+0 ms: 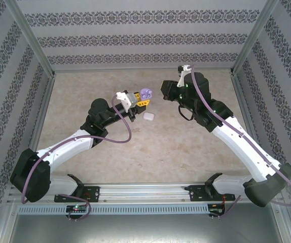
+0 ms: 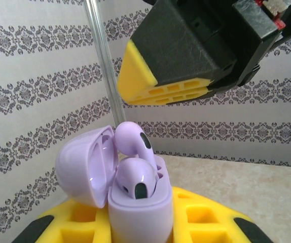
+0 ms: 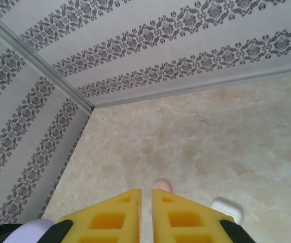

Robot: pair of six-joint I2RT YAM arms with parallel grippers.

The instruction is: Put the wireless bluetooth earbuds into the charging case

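The wireless bluetooth earbuds [image 2: 135, 177] (purple pair) sit in the charging case [image 2: 140, 217] the left hand [image 1: 139, 100] pinches; one looks unseated; the right hand [image 3: 146, 195], pressed together, should push it down

The purple charging case [image 2: 140, 215] and the earbuds [image 2: 135, 177] in it are seen as smooth, glossy plastic. The finger pads [image 2: 84, 223] are moulded in matt yellow plastic with open cells. The table [image 1: 186, 147] is finished matt and stone-patterned. The rail [image 1: 150, 187] at 6 o'clock is made of brushed metal.
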